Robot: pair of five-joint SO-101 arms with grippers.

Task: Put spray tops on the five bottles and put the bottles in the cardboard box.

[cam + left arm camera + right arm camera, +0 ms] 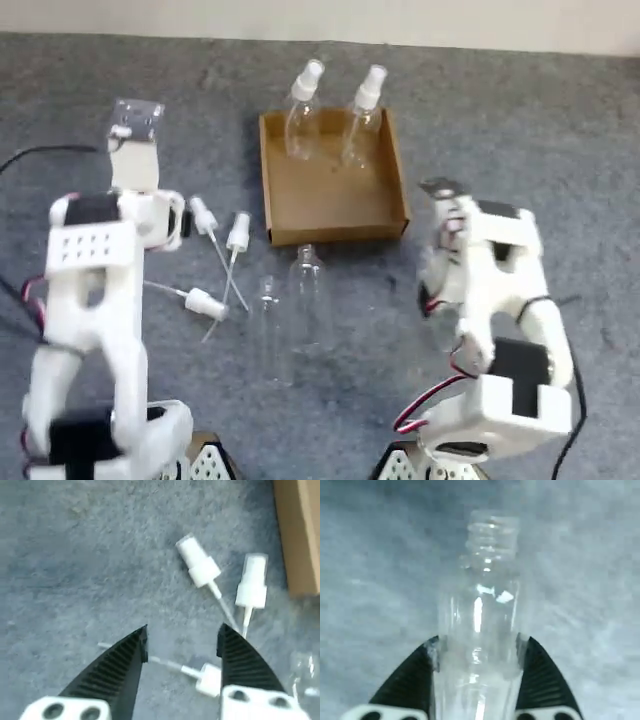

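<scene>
One uncapped bottle (479, 605), clear plastic, clamped across its body between the fingers (415, 675) of the right gripper (480, 646), threaded neck free beyond the fingertips. Probably light, thin-walled and slick; likely to dent or twist under a hard squeeze, so best held round the body, neck left bare for a top. Three spray tops (197, 565) loose on the grey carpet (75, 555) below the left gripper (183, 630), fingers part open, gripping nothing. Farther out, two more bare bottles (308, 290) near the cardboard box (335, 232), two capped bottles (300, 115) inside it.
</scene>
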